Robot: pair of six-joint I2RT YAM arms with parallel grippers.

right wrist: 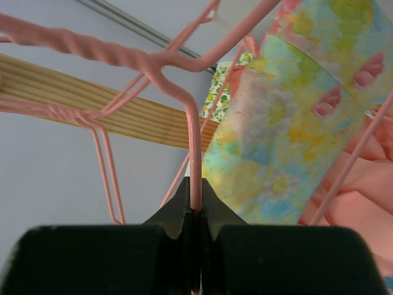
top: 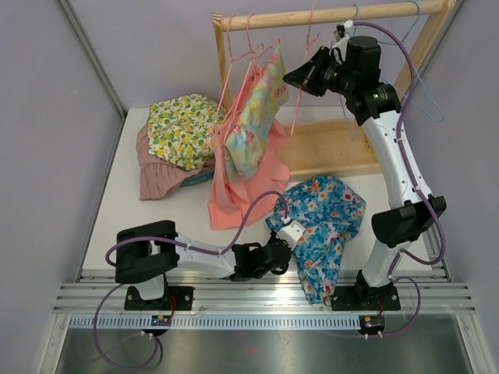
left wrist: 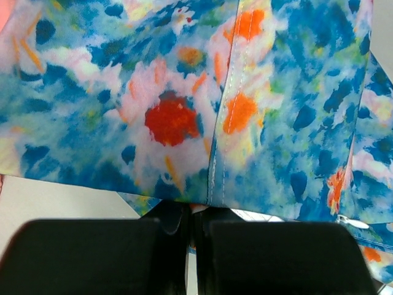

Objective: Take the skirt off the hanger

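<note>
A blue floral skirt (top: 327,218) lies crumpled on the table near the front right, off any hanger. My left gripper (top: 292,243) is low at its left edge and shut on its hem; in the left wrist view the fabric (left wrist: 184,117) fills the frame above the closed gripper (left wrist: 195,212). My right gripper (top: 291,78) is raised at the wooden rack and shut on the wire of a pink hanger (top: 297,117). In the right wrist view the wire (right wrist: 195,153) runs between the closed gripper (right wrist: 196,206).
The wooden rack rail (top: 335,14) carries several pink hangers and a pale blue one (top: 425,101). A pastel garment (top: 261,109) and a salmon one (top: 238,187) hang left of my right gripper. A yellow lemon-print pile (top: 183,128) lies at back left.
</note>
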